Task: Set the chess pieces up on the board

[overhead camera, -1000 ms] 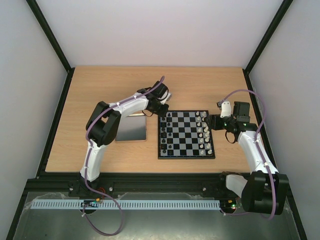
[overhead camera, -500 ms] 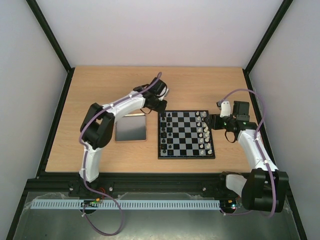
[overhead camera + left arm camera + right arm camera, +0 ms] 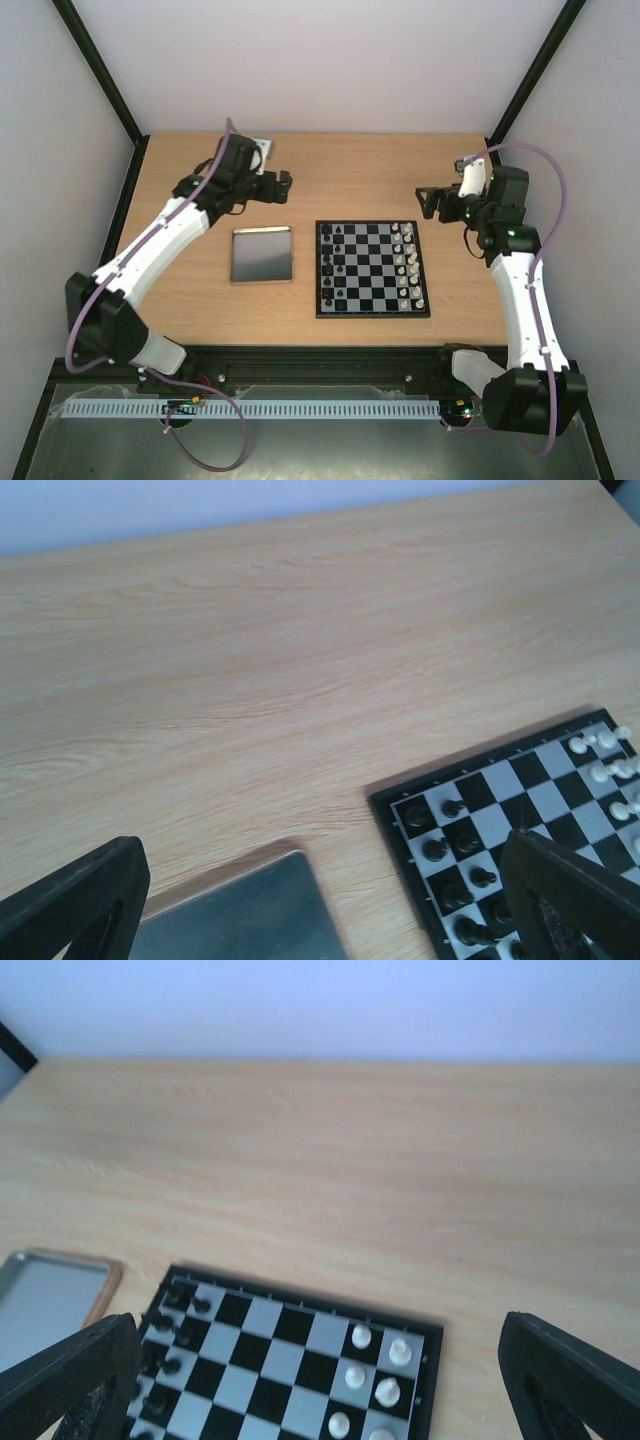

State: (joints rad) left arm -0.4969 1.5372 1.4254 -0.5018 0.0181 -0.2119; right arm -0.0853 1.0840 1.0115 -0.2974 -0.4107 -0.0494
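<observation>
The board (image 3: 371, 272) lies flat right of the table's middle. Black chess pieces (image 3: 335, 264) stand in its two left columns, and white ones (image 3: 408, 262) in its two right columns. My left gripper (image 3: 282, 186) hovers open behind and left of the board, holding nothing. My right gripper (image 3: 429, 199) hovers open just behind the board's far right corner, also empty. In the left wrist view the open gripper (image 3: 322, 848) frames the board's corner (image 3: 530, 792) and black pieces (image 3: 446, 846). In the right wrist view the open gripper (image 3: 318, 1330) looks down on the board (image 3: 268, 1352).
A plain shiny metal tray (image 3: 261, 255) lies left of the board, nothing visible in it; it also shows as the tray (image 3: 240, 916) in the left wrist view. Black frame posts and white walls bound the table.
The left gripper opened and swung from the board's far left corner back and to the left. The right gripper lifted away from the board's right edge toward the back.
</observation>
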